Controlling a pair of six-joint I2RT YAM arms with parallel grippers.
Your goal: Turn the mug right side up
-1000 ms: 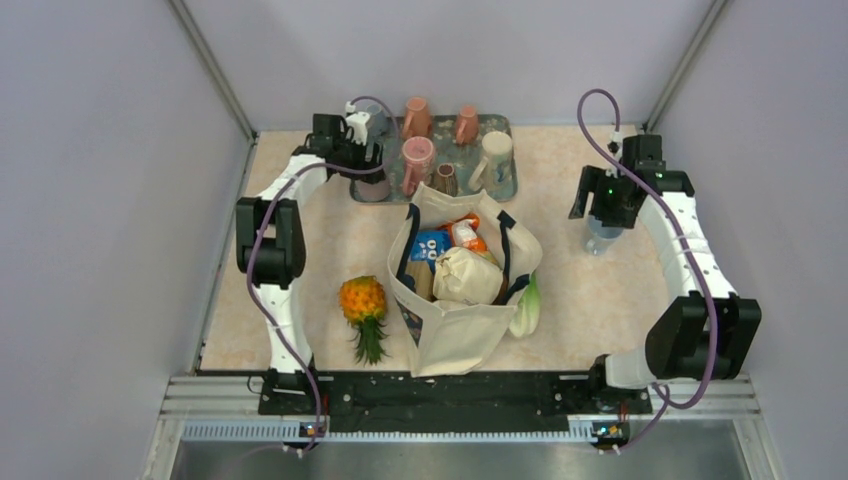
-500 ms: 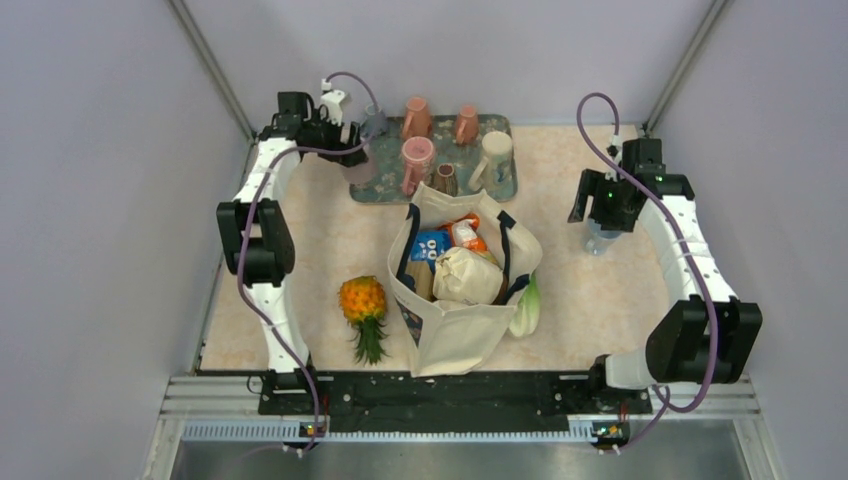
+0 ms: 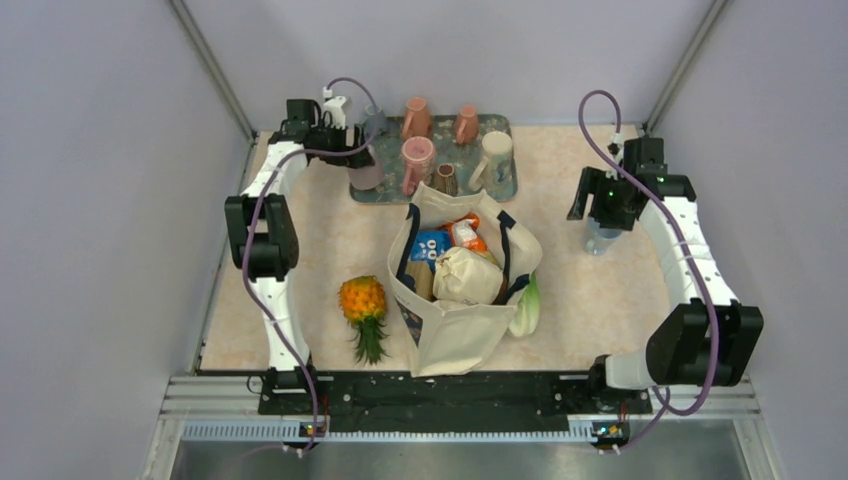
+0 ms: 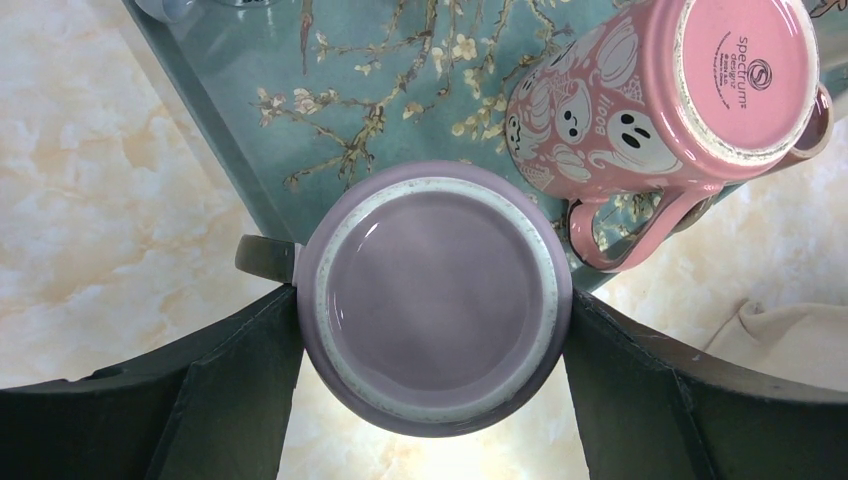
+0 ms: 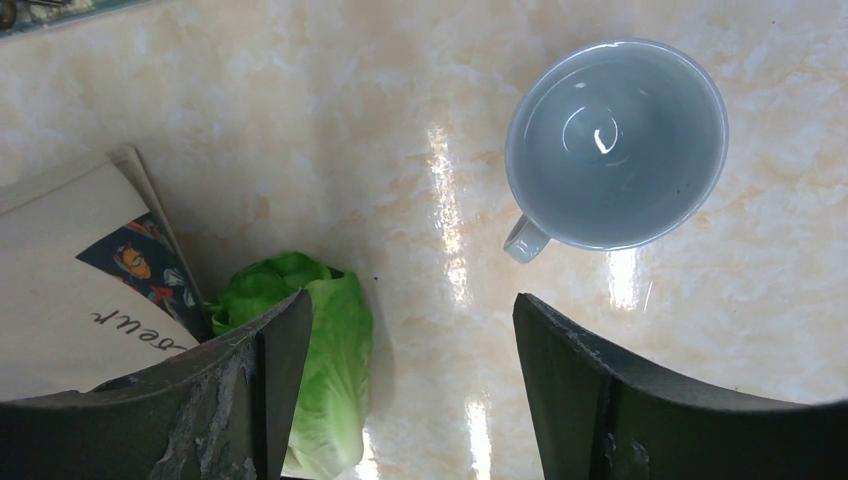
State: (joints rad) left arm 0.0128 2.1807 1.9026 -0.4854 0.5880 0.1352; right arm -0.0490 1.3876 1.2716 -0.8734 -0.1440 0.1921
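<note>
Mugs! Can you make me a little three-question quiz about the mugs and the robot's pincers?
1. True or false: the purple mug gripped in the left pincer is showing its bottom to the left wrist camera.
2. Pick one: what stands open side up on the table near the open right pincer?
A. a pale blue cup
B. a yellow bowl
C. a glass bottle
3. Fill the gap: the pink mug on the tray has little white ____ painted on its side.

Key: 1 true; 2 A; 3 ghosts.
</note>
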